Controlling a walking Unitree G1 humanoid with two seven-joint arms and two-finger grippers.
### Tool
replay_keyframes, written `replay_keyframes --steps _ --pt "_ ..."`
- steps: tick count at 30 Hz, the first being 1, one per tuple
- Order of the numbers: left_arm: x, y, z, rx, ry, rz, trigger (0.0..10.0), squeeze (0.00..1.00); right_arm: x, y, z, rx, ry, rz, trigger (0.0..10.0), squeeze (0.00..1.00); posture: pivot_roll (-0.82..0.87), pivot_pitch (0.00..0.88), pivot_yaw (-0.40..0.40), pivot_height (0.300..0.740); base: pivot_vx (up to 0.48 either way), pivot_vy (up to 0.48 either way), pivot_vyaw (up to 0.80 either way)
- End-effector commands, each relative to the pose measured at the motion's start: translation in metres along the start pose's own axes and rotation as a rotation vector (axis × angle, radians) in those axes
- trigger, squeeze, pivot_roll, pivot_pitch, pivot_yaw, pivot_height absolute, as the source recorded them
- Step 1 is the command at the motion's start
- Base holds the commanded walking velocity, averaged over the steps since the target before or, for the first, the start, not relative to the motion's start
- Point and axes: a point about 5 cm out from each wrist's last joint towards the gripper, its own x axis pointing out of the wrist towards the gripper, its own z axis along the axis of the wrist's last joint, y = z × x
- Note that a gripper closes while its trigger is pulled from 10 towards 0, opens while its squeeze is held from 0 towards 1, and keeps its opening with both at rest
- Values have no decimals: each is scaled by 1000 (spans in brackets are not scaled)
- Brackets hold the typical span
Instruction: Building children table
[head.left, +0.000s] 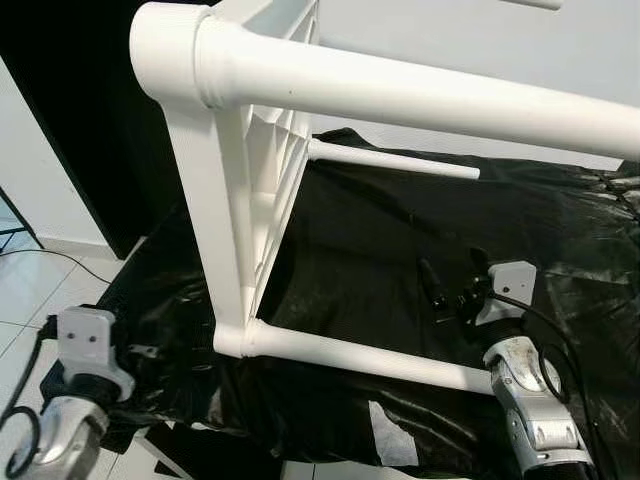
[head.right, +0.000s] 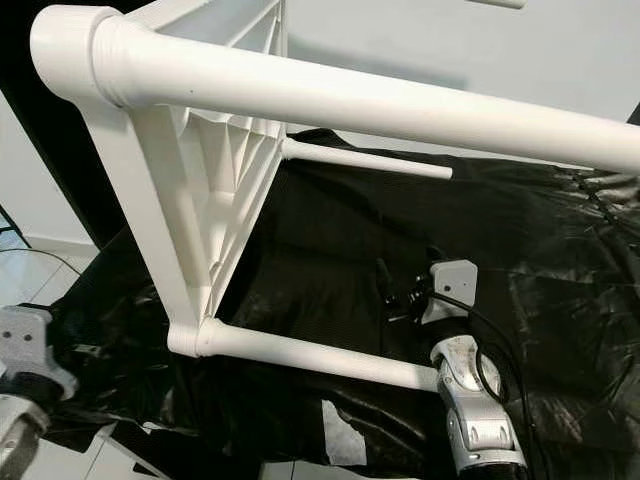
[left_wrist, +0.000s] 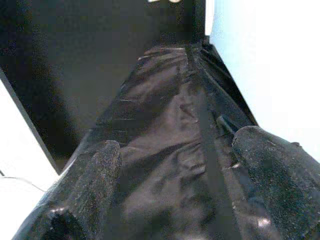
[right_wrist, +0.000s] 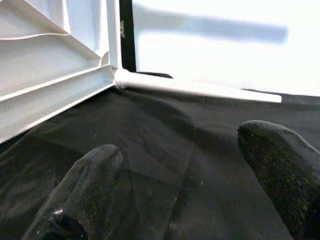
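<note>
A black plastic sheet covers the work surface, and on it a white children's table lies on its side, its ribbed tabletop standing on edge at about 10 o'clock with white tube legs running out toward 3 o'clock. The right gripper hovers over the sheet at 4 o'clock, fingers spread apart, short of the far leg. The left gripper, at 8 o'clock by the sheet's edge, also has its fingers spread with nothing between them.
</note>
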Motion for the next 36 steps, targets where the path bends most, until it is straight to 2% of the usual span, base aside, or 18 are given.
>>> replay_keyframes --steps 1,6,8,10,13,18,21,27,36 --pt "4 6 -3 -16 -7 128 10000 0 0 -6 -3 -6 4 -31 10000 0 74 0 -29 740 0 0 0" --pt "11 6 -2 -38 -25 173 10000 0 0 -7 -3 -6 2 -34 10000 0 71 0 -27 740 0 0 0" --pt "19 6 -9 -125 9 228 10000 0 2 -9 -3 -4 0 -40 10000 0 59 0 -28 740 0 0 0" --pt "19 6 -9 -125 9 228 10000 0 2 -9 -3 -4 0 -40 10000 0 59 0 -28 740 0 0 0" --pt "27 11 -17 -140 66 305 10000 0 1 -13 -3 -16 3 -55 10000 0 47 0 -31 740 0 0 0" --pt "33 18 -14 -117 44 341 10000 0 0 -18 -3 -27 5 -84 10000 0 35 0 -25 740 0 0 0" --pt "38 21 -8 -98 -14 387 10000 0 -2 -22 -3 -22 2 -141 10000 0 24 0 -10 740 0 0 0" --pt "38 17 -5 -115 -46 383 10000 0 -4 -21 -3 -26 0 -152 10000 0 25 0 -9 740 0 0 0" --pt "40 12 -5 -159 -31 363 10000 0 -1 -20 -2 -22 -2 -159 10000 0 37 0 -9 740 0 0 0"
